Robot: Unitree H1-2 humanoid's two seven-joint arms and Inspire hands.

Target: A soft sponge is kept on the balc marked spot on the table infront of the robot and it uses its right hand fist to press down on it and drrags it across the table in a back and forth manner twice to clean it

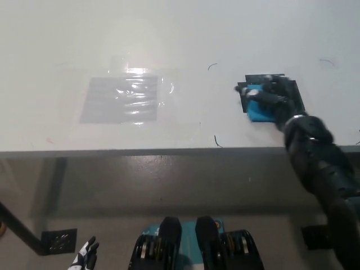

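Broad white tabletop (169, 34) filling the upper part of the head view, its front edge running across the middle. Toward the left of it, a grey rectangular patch under shiny clear film (122, 100), well apart from the work. Toward the right, near the front edge, a black taped square marking (292, 93). On that marking, a small bright blue soft sponge (259, 111), resting on the marking's left-hand portion and poking slightly past its lower edge. Directly on top of the sponge's right side, the black right hand (274, 97), fingers curled together into a fist and bearing on the sponge rather than pinching it; forearm trailing away to the lower right. Sponge therefore under and just to the left of the fist, with most of its visible blue showing on the side facing the film patch. Long run of bare table lying leftward from there, so a sideways drag looks the natural stroke, pressure kept downward to stop the sponge slipping out. White left hand (84, 256) low at the bottom left, below table level, fingers spread, idle and much the farther of the two.
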